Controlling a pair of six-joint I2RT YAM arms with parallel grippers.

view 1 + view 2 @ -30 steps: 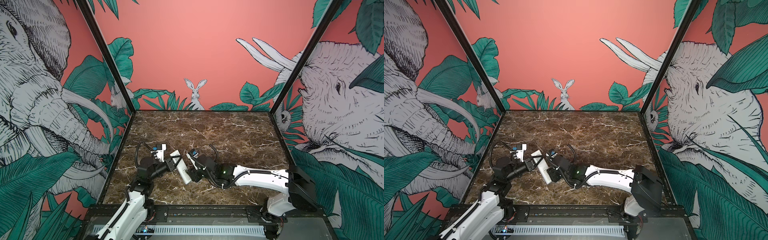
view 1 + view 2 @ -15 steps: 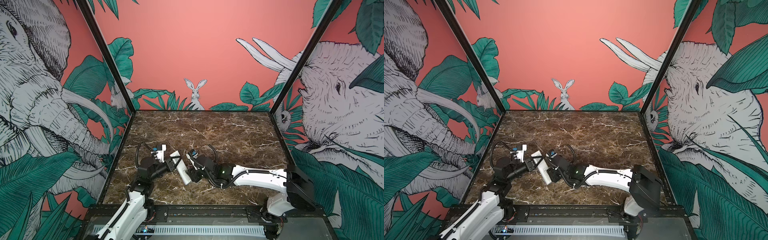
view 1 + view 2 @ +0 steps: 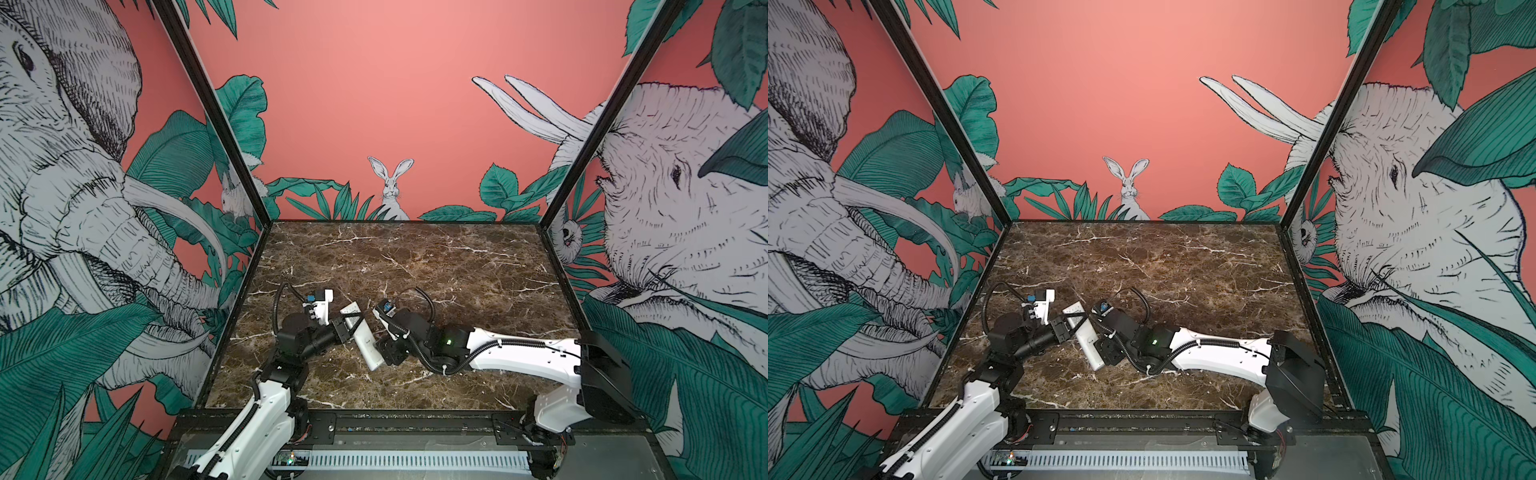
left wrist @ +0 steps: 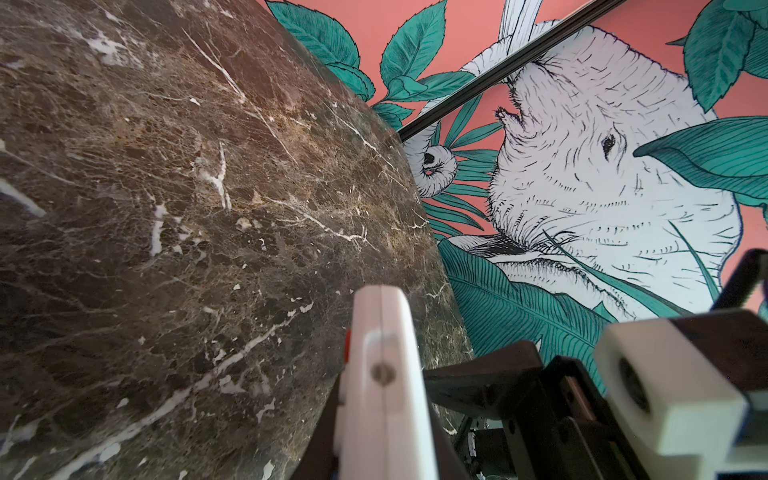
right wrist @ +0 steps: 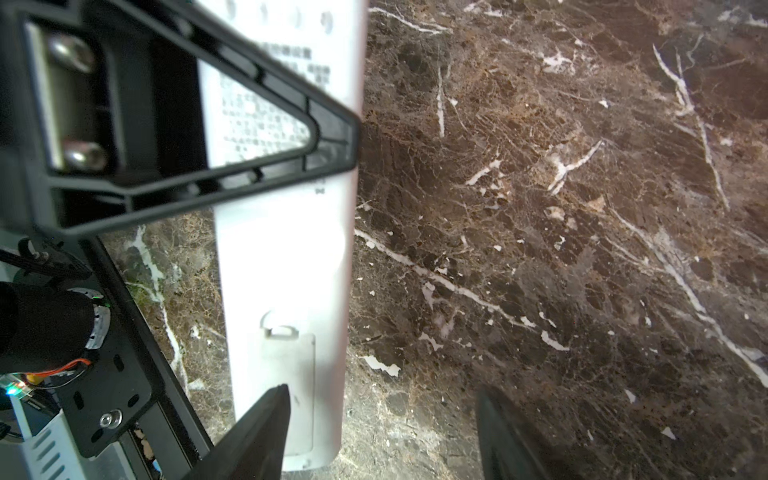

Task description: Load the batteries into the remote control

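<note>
The remote control (image 3: 362, 337) (image 3: 1086, 337) is a long white bar lying slantwise between both arms. My left gripper (image 3: 347, 326) (image 4: 384, 440) is shut on it towards its far end, and its edge (image 4: 386, 374) runs between the dark fingers. In the right wrist view the plain white back (image 5: 282, 257) shows, with a closed battery cover (image 5: 286, 374) at the near end. My right gripper (image 5: 382, 395) (image 3: 380, 353) is open at that end. One of its fingers (image 5: 257, 432) overlaps the cover and the other hangs over bare marble. The batteries are out of view.
The brown marble table (image 3: 436, 266) spreads behind and to the right of the arms. Printed walls close it in on three sides, and a black rail (image 3: 407, 419) runs along the front. The right wrist's camera block (image 4: 665, 399) sits close beside the held remote.
My right gripper's jaws have spread wider at the remote's near end. The left gripper and the remote have stayed put.
</note>
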